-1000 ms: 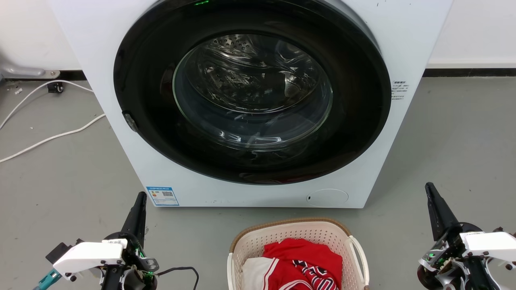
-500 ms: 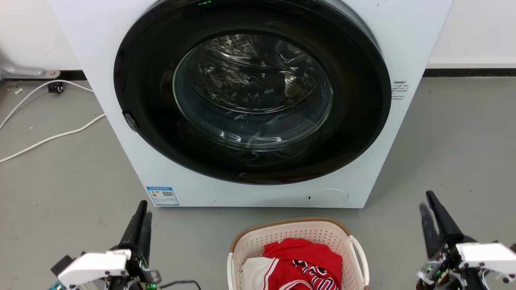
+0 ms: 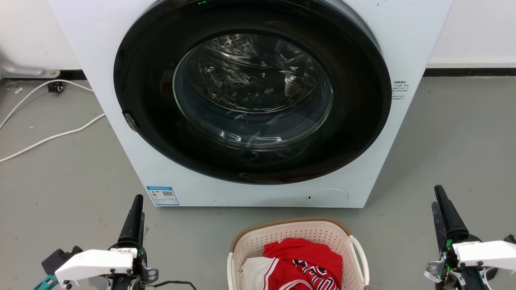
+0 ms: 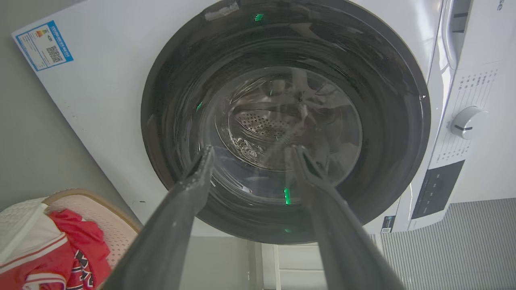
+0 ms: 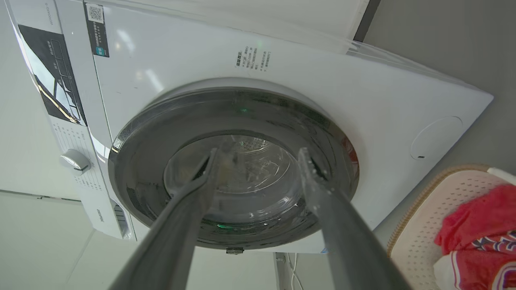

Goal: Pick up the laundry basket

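Head view: the rounded-rectangular cream perforated plastic laundry basket with tan woven-look rim (image 3: 290, 222) stands on the grey floor (image 3: 60, 193), just on the near side of the white front-loading washing machine (image 3: 100, 60) and below its dark round door. This position probably serves transfer of laundry. A red and white garment (image 3: 306, 257) lies inside. The basket's near part is cut off by the frame edge.

The left gripper (image 3: 137, 199) hovers to the left of the basket and the right gripper (image 3: 438, 193) to its right. Both are well apart from it, with fingers pointing far, towards the washer. This flanking stance appears to prepare a two-sided lift by the white loop handles; one handle (image 3: 360, 253) shows on the basket's right side.

Left wrist view: the left gripper (image 4: 250, 151) is released, with its fingers spread and nothing between them. The basket (image 4: 115, 229) lies off to one side of the fingers, not between them.

Right wrist view: the right gripper (image 5: 258, 155) is likewise released and empty, and the basket (image 5: 443, 193) lies beside it, clear of the fingers
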